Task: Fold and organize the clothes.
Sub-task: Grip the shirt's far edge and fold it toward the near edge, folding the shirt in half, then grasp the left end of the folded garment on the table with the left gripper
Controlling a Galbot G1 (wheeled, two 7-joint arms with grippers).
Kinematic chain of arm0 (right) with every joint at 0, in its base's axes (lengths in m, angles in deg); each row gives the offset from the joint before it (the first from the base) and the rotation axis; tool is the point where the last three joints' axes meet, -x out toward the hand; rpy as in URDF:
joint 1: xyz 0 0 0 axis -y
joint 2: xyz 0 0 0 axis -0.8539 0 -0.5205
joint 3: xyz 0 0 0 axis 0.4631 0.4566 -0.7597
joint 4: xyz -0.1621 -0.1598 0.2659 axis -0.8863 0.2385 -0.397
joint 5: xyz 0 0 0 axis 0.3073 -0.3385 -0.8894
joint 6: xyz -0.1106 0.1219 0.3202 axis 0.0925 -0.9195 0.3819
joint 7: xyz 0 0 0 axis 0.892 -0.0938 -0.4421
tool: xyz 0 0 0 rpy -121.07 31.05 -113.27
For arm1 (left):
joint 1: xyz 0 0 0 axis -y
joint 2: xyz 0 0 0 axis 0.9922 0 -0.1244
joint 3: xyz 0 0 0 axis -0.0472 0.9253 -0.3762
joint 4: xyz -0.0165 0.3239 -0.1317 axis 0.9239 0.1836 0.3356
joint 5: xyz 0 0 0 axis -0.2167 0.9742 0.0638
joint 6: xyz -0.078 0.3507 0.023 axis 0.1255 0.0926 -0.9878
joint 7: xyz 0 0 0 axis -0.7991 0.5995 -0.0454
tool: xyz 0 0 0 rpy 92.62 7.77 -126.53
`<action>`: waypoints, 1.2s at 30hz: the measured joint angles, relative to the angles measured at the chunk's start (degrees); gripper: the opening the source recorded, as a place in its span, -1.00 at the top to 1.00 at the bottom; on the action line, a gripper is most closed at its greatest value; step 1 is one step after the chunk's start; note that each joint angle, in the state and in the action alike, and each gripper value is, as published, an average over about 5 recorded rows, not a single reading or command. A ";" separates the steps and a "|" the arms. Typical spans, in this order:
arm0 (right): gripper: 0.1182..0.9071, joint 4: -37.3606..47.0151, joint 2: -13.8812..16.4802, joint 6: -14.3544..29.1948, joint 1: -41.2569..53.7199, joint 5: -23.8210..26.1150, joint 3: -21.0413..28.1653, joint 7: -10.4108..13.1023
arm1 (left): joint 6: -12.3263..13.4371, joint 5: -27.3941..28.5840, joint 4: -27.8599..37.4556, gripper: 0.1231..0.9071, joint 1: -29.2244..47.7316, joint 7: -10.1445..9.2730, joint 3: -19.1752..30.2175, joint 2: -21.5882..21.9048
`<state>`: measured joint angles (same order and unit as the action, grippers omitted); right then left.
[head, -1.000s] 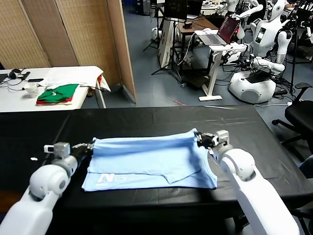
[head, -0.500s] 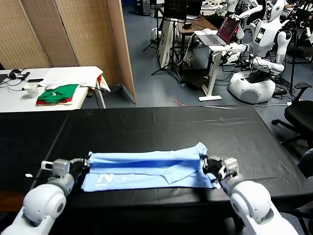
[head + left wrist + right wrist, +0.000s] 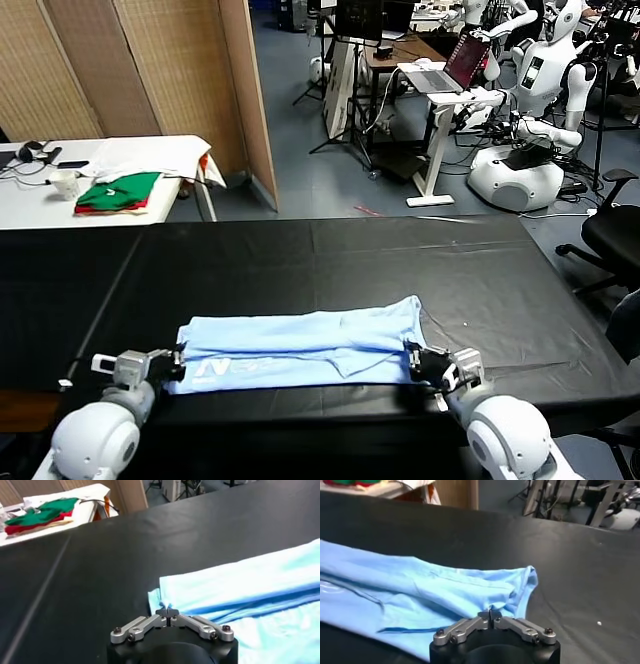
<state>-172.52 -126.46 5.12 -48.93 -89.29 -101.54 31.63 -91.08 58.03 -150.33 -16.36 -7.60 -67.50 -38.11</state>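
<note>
My left tool (image 3: 172,362) is clenched on the near left corner of the pale blue T-shirt (image 3: 300,345); my right tool (image 3: 425,363) is opening at its near right edge. The shirt lies folded lengthwise between them on the black bench (image 3: 330,260), stretching away ahead of both tools, white lettering (image 3: 222,369) just beside my left tool.

Right wrist view: your right gripper (image 3: 491,614) sits low over the black table (image 3: 580,570), its fingertips slightly parted at the near edge of the pale blue T-shirt (image 3: 420,597); the shirt lies folded in a long band across the table, with creases running along it and one rounded corner close to the gripper; a small white speck (image 3: 598,623) rests on the table beside it.
</note>
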 joint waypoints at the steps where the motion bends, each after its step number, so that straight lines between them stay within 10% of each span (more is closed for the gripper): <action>1: -0.45 0.35 -0.37 0.74 0.48 -0.05 -0.24 0.40 | 0.29 -0.55 0.05 -0.05 0.43 -0.17 -0.17 -0.10; 7: -0.97 4.58 -2.97 3.04 4.54 1.04 0.21 2.15 | 3.99 -6.22 3.25 -0.88 3.80 -0.63 0.43 -0.82; 21: -0.98 14.86 -6.70 4.93 10.46 3.83 2.14 2.56 | 4.83 -9.95 11.50 -1.00 9.15 -0.12 3.48 -2.65; 30: -0.38 19.78 -9.09 6.40 12.67 6.21 3.02 1.58 | 5.36 -9.14 14.21 -0.76 9.41 1.13 3.41 -2.83; 36: 0.48 21.87 -10.21 7.97 13.63 6.42 3.02 2.53 | 6.96 -7.68 15.40 0.03 10.43 1.23 3.63 -3.74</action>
<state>-150.66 -136.67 13.09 -35.30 -82.87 -98.52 34.16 -84.12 50.35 -134.93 -5.92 -6.37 -63.87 -41.85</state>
